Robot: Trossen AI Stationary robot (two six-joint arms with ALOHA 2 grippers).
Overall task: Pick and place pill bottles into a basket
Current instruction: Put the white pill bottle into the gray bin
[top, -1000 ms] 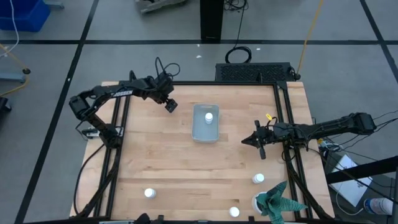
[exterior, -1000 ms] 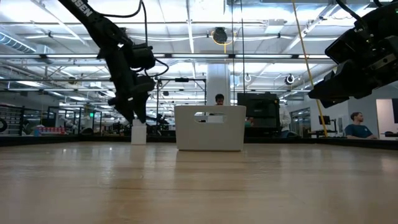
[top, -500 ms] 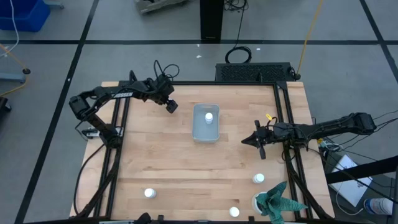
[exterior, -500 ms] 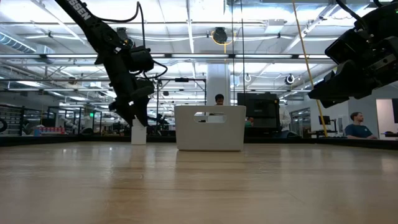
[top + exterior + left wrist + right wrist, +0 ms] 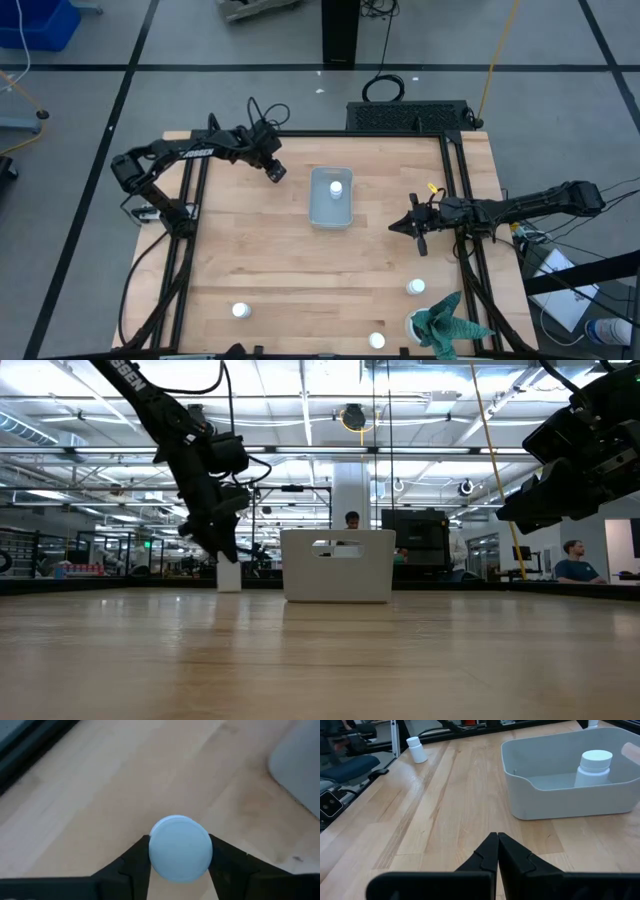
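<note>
My left gripper is at the far left of the table, left of the basket, shut on a white pill bottle, which also shows in the low view. The pale grey-blue basket sits at the table's middle with one bottle standing in it. Three more bottles stand on the table: near left, near middle and near right. My right gripper is shut and empty, right of the basket, above the table. My left gripper pinches the bottle's round white cap between its two fingers, one on each side. The fingers come from above, pointing down. The bottle is upright, its base at table level; I cannot tell whether it stands on the wood.
A green spiky plant-like thing with a white base stands at the near right corner. A black mesh pad lies beyond the far edge. Black rails run along the table's left and right sides. Bare wood lies between the basket and the near bottles.
My left gripper has sunk a little over the bottle and shifted slightly toward the basket; the bottle has gone with it and stays upright.
</note>
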